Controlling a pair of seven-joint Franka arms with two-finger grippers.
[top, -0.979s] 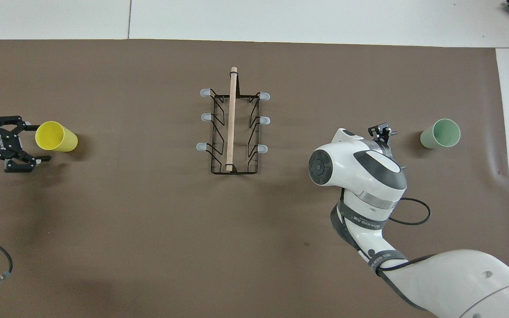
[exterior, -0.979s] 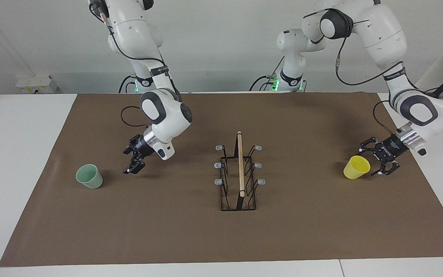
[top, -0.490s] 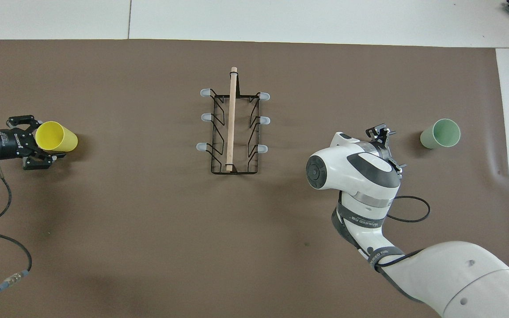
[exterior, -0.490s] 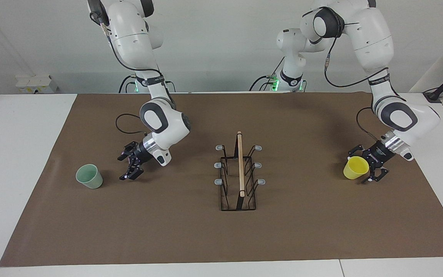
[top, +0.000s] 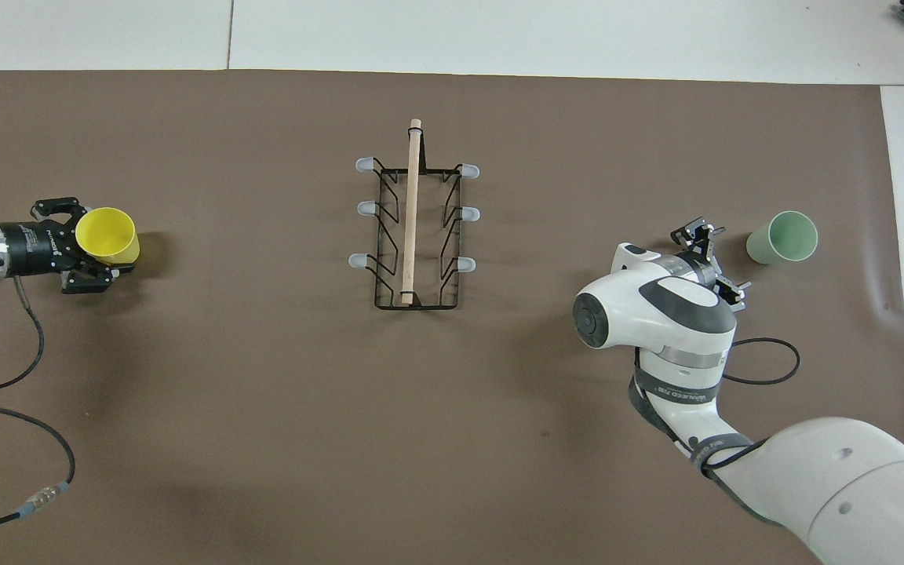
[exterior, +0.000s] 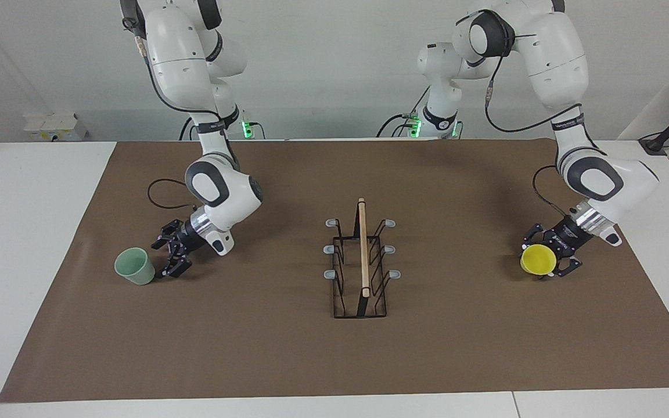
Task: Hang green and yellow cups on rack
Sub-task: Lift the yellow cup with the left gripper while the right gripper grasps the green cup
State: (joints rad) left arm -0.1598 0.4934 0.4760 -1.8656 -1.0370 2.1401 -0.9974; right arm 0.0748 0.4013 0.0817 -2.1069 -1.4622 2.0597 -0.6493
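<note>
The brown mat [exterior: 288,354] fills most of the facing view, and the rack [exterior: 361,261] sits dead centre of the frame, probably so either arm can get to its pegs, all of which are bare. The right gripper [exterior: 167,255], left of centre in that view, is spread open right beside the green cup [exterior: 135,266], which stands upright on the mat at mid left, so it looks lined up for a sideways grab. At the right edge, the left gripper [exterior: 545,259] has its fingers on either side of the yellow cup [exterior: 538,259], which is tipped toward the camera. Whether they're actually squeezing it I can't tell, and its base is hidden.
</note>
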